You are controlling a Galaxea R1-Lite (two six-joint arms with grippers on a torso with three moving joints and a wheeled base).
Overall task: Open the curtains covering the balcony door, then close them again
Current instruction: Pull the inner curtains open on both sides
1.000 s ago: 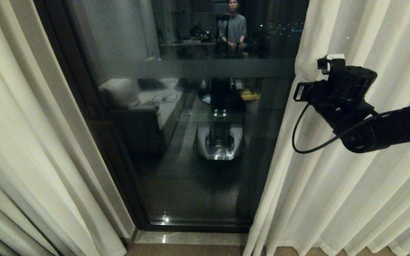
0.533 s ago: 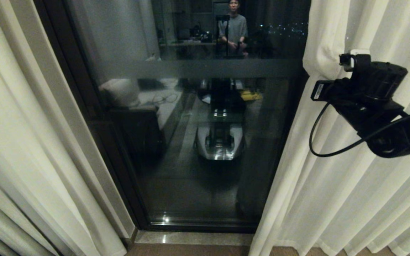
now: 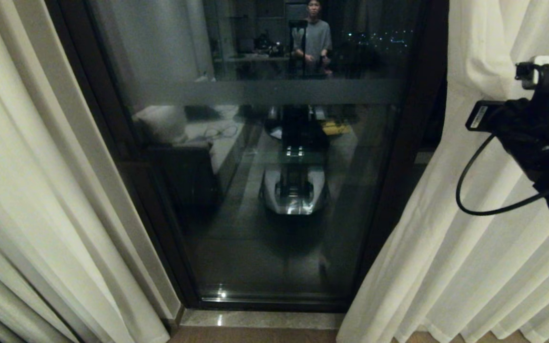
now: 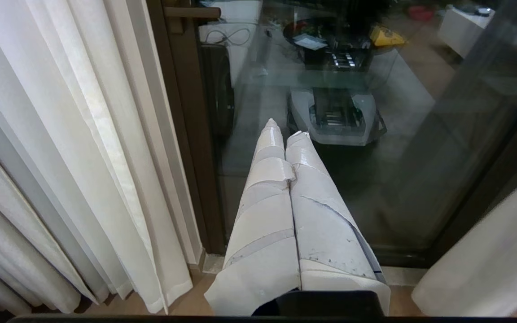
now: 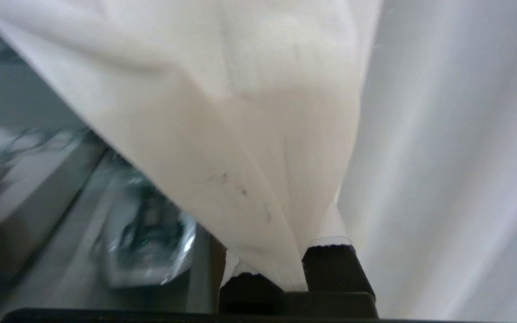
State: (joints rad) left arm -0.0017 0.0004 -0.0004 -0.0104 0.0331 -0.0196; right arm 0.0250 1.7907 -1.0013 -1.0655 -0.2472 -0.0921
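Rightward since prior frame goes the right gripper (image 5: 298, 264), pinching the right curtain panel (image 3: 451, 228) by its edge & baring more of the balcony door (image 3: 274, 190), left curtain panel (image 3: 26, 190) hanging beside it; left gripper (image 4: 285, 132) pressed together, empty, facing the glass.

Open gap between the curtains (image 3: 470, 267) – balcony door (image 3: 265, 190) glass blocks beyond
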